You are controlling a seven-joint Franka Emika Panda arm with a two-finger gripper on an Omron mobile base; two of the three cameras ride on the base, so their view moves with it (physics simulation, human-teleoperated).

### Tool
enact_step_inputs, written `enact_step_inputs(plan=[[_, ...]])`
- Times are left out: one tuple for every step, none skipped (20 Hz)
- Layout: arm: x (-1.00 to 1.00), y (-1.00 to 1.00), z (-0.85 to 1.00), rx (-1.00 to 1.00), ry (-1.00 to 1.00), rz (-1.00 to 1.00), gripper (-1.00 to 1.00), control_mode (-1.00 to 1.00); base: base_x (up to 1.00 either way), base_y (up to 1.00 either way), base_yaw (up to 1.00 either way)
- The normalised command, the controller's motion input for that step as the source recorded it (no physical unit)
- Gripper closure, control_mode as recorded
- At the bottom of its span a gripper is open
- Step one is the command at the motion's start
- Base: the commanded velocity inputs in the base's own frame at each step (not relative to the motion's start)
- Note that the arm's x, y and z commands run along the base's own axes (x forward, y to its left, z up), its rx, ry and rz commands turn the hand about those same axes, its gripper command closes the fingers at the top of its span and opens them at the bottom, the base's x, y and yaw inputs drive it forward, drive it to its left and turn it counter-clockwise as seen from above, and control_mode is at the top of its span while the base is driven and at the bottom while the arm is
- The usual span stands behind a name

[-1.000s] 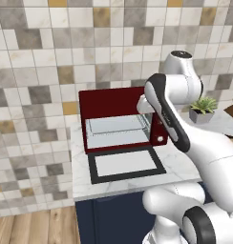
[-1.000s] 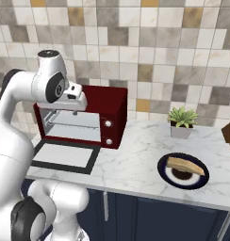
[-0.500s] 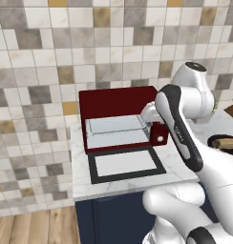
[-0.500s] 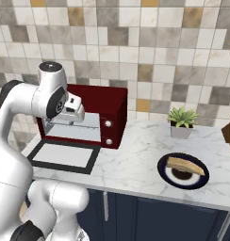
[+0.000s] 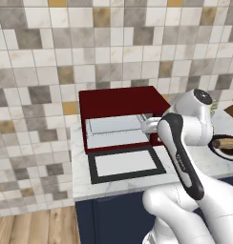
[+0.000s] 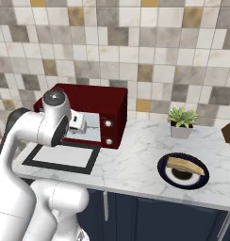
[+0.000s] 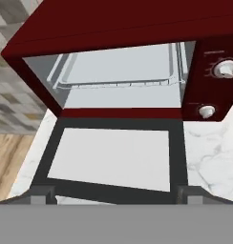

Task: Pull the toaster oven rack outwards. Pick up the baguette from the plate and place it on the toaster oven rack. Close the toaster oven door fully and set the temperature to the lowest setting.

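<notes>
One step open: toaster oven door (image 7: 113, 159) lies flat on the surface, so the toaster oven rack (image 7: 119, 71) inside can be reached
hand (image 7: 113, 196): jaws spread wide, holding nothing, aimed at the rack's front edge
baguette (image 6: 185, 165): on the plate (image 6: 201, 180), well apart to the right

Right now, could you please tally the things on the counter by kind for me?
Toaster oven: 1
Silver knobs: 2
Plate: 1
Baguette: 1
Potted plant: 1
Total: 6
</notes>
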Motion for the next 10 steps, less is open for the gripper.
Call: enact_step_inputs(plan=[[0.29, 0.00, -0.13, 0.08, -0.06, 0.00, -1.00, -1.00, 0.00, 0.00, 0.00], [0.26, -0.01, -0.11, 0.09, -0.01, 0.00, -1.00, -1.00, 0.00, 0.00, 0.00], [0.28, -0.05, -0.06, 0.11, 0.00, 0.00, -1.00, -1.00, 0.00, 0.00, 0.00], [0.37, -0.03, -0.07, 0.11, 0.00, 0.00, -1.00, -1.00, 0.00, 0.00, 0.00], [0.43, -0.05, -0.04, 0.10, 0.00, 0.02, -1.00, -1.00, 0.00, 0.00, 0.00], [0.40, -0.10, -0.04, 0.10, 0.00, 0.03, -1.00, -1.00, 0.00, 0.00, 0.00], [0.37, -0.14, -0.04, 0.10, 0.00, 0.03, -1.00, -1.00, 0.00, 0.00, 0.00], [0.36, -0.14, -0.01, 0.10, 0.00, 0.03, -1.00, -1.00, 0.00, 0.00, 0.00], [0.39, -0.07, 0.00, 0.04, 0.00, 0.00, -1.00, -1.00, 0.00, 0.00, 0.00], [0.39, -0.04, 0.00, 0.02, 0.00, 0.00, -1.00, -1.00, 0.00, 0.00, 0.00]])
